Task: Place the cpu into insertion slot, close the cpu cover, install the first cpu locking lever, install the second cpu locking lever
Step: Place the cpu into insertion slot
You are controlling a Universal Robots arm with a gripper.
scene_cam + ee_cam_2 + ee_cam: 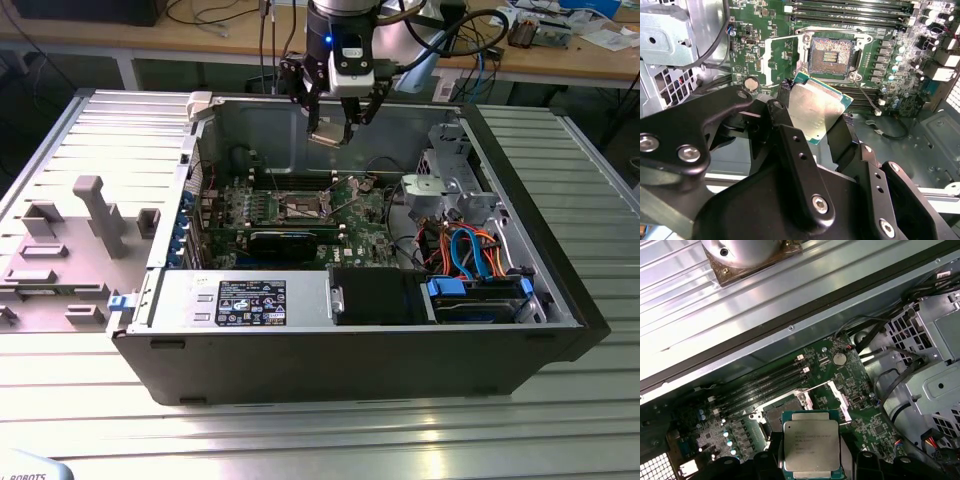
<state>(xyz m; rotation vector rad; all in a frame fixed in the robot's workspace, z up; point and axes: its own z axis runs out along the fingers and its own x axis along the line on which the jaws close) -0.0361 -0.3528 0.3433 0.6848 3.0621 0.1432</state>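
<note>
My gripper [336, 122] hangs above the open computer case, shut on the cpu [326, 133], a flat square chip with a silver-grey top. In both wrist views the cpu [816, 109] [810, 446] sits clamped between the black fingers [781, 116], held up off the green motherboard. The insertion slot [833, 55] [781, 413] [301, 206] lies open below with its dark centre bare. The cpu cover [776, 59] [836, 392], a silvery frame, is swung open beside the slot. A thin wire lever [867, 101] sticks out next to the slot.
Long memory slots [850, 10] run along one side of the slot. A black card [290, 240] crosses the board. The drive cage [450, 180] with orange and blue cables [470, 250] stands at the exterior view's right. The power supply [245, 298] lies in front, and a grey fixture [70, 250] sits outside the case.
</note>
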